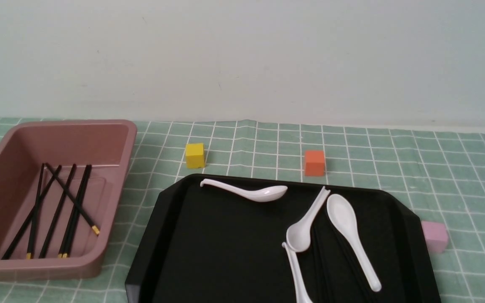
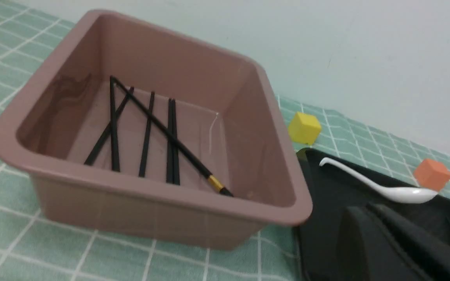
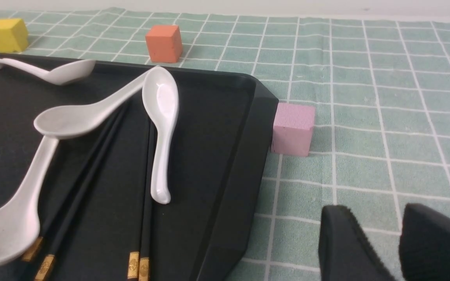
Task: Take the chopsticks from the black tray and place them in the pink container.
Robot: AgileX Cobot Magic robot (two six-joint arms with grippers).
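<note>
The pink container (image 1: 70,123) stands at the left with several black chopsticks (image 1: 59,210) lying in it, one crossed over the others (image 2: 162,130). The black tray (image 1: 225,252) fills the middle. More chopsticks (image 3: 138,265) lie on it beneath white spoons, gold ends toward me; in the front view they barely show (image 1: 319,261). My left gripper (image 2: 361,208) hovers in front of the container (image 2: 162,192), fingers together, nothing held. My right gripper (image 3: 373,210) is open and empty above the cloth, just off the tray's right rim (image 3: 248,156). Only a tip of my left gripper shows in the front view.
Several white spoons (image 1: 251,192) (image 1: 352,235) lie on the tray, some over the chopsticks. A yellow cube (image 1: 195,155) and an orange cube (image 1: 314,163) sit behind the tray. A pale pink cube (image 1: 435,236) touches its right edge. Green checked cloth covers the table; a wall stands behind.
</note>
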